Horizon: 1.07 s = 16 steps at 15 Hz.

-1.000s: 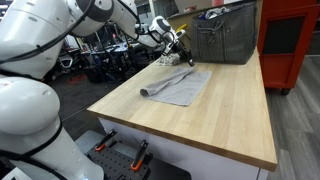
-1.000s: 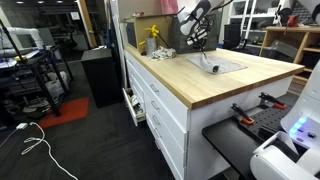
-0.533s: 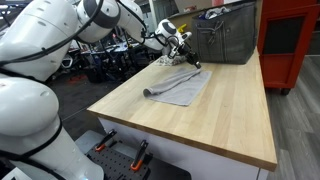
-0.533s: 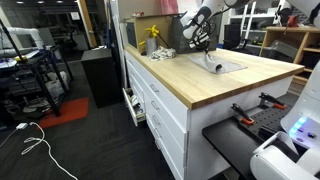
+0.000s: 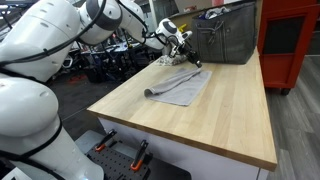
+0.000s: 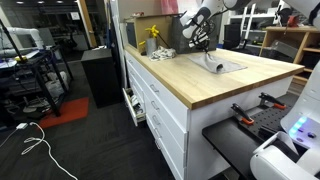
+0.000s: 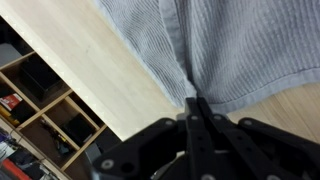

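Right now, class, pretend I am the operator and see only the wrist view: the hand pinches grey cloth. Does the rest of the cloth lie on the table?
Observer: Yes. In both exterior views the cloth lies on the table; the hand pinches only its far end.
Operator: What stands behind it?
Observer: A grey fabric bag, just beyond the hand.
Operator: Anything else on the table?
Observer: A yellow object at a far corner, apart from the cloth.
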{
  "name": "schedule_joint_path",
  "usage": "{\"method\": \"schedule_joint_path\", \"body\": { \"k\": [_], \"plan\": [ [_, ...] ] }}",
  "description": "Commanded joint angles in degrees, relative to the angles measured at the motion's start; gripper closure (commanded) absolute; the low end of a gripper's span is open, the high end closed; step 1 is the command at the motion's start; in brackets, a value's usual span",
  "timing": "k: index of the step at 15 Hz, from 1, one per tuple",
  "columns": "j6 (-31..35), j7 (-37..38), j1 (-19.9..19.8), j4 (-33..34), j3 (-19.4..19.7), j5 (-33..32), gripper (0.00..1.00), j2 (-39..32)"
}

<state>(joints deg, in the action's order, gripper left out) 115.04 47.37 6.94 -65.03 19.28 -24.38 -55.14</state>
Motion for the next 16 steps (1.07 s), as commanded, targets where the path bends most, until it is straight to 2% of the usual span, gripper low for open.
{"method": "schedule_joint_path", "body": {
  "k": [1,6,16],
  "plan": [
    [-2.29,-1.08,-0.71,0.86,-1.5,1.13,0.99,1.07],
    [-4.33,-3.37,-0.9,0.03,-3.87,3.75,0.99,2.45],
    [-7.83,-3.3,-1.77,1.62,-6.42,8.5,0.99,2.89]
  ]
}}
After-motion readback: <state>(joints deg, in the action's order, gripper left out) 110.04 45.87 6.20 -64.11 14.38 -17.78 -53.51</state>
